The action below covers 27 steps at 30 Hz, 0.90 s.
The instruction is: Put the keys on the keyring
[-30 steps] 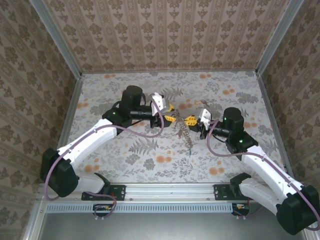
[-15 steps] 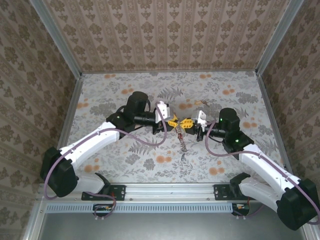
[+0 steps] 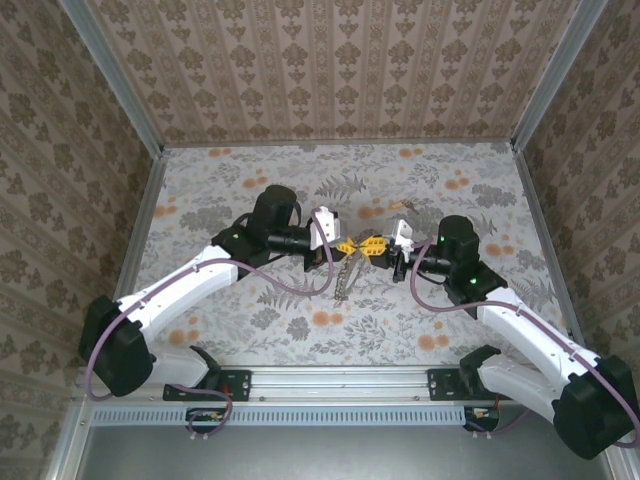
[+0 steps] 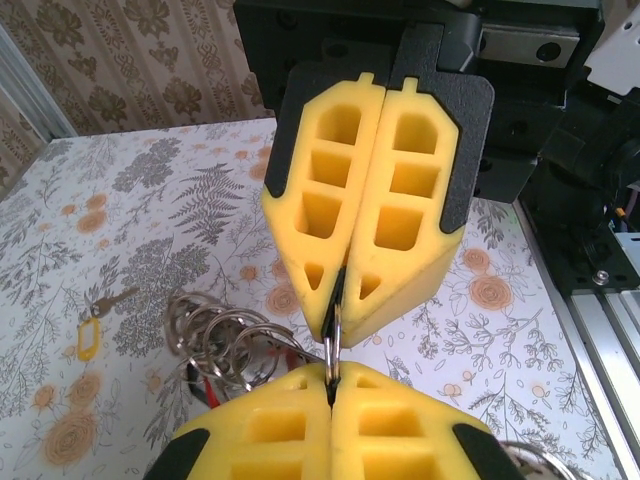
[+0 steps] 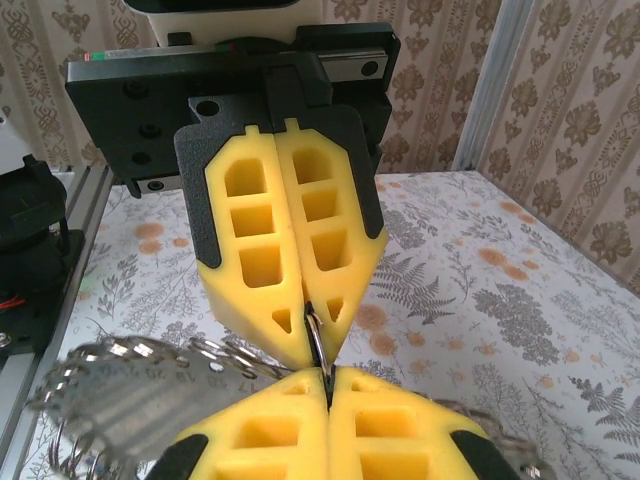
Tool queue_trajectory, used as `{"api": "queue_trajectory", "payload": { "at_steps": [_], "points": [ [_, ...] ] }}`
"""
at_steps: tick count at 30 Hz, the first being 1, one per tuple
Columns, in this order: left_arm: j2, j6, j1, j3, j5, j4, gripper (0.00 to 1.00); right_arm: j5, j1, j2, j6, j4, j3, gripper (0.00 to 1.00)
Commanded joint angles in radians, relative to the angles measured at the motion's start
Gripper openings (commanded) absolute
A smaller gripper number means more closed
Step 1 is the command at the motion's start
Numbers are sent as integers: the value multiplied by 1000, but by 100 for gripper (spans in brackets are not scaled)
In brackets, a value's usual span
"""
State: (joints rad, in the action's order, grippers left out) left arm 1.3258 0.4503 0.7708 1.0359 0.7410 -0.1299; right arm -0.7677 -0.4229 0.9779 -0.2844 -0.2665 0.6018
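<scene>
Both grippers meet tip to tip above the middle of the table, left gripper (image 3: 347, 245) and right gripper (image 3: 377, 245). A thin metal keyring (image 4: 333, 345) runs between them, pinched edge-on in both pairs of yellow fingers. My left gripper (image 4: 332, 378) is shut on it from below in the left wrist view, facing the right one's fingers (image 4: 362, 220). My right gripper (image 5: 328, 378) is shut on the same keyring (image 5: 316, 333). A bunch of keys (image 3: 343, 280) on small rings (image 4: 215, 340) hangs beneath. One yellow-headed key (image 4: 90, 335) lies on the table.
The floral table (image 3: 450, 190) is boxed in by patterned walls with aluminium posts (image 3: 545, 90) at the corners. Purple cables (image 3: 300, 272) loop beside each wrist. The arm bases sit on the rail (image 3: 340, 380) at the near edge.
The grippers came together until their tips touch. My left gripper went from open to shut on the keyring. The hanging bunch of keys swung to the left.
</scene>
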Motion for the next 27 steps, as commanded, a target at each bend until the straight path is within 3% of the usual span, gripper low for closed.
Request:
{"api": "queue_trajectory", "payload": {
  "at_steps": [1,2,4,6,9,13,15,16,18,21,22,23,27],
  "points": [
    [-31,29,10,1,30,-3,0,-29,-8,4,2,-59,1,0],
    [-35,31,11,0,25,-4,0,-25,-8,4,-1,-56,0,3],
    [-45,48,10,-7,20,-6,0,-18,-7,1,-15,-56,-5,23],
    [-60,77,10,-22,16,-7,0,-30,6,7,-7,-76,-11,27],
    [-85,93,8,-40,-17,-2,0,-125,40,48,14,-80,27,45],
    [-108,110,-1,-46,-58,-38,0,-163,85,123,97,-140,86,49],
    [-118,115,-7,-45,-74,-74,0,-31,91,164,168,-146,132,49],
    [-123,116,-9,-46,-82,-87,0,66,91,178,220,-145,150,55],
    [-143,115,-14,-59,-92,-107,0,348,95,214,349,-96,203,65],
    [-186,104,-23,-94,-126,-108,0,733,98,298,522,96,310,63],
    [-200,98,-27,-105,-126,-104,0,807,108,334,577,173,351,62],
    [-216,88,-35,-118,-126,-103,0,854,128,380,637,270,410,60],
    [-257,50,-69,-145,-118,-126,0,835,208,596,732,489,588,53]
  ]
}}
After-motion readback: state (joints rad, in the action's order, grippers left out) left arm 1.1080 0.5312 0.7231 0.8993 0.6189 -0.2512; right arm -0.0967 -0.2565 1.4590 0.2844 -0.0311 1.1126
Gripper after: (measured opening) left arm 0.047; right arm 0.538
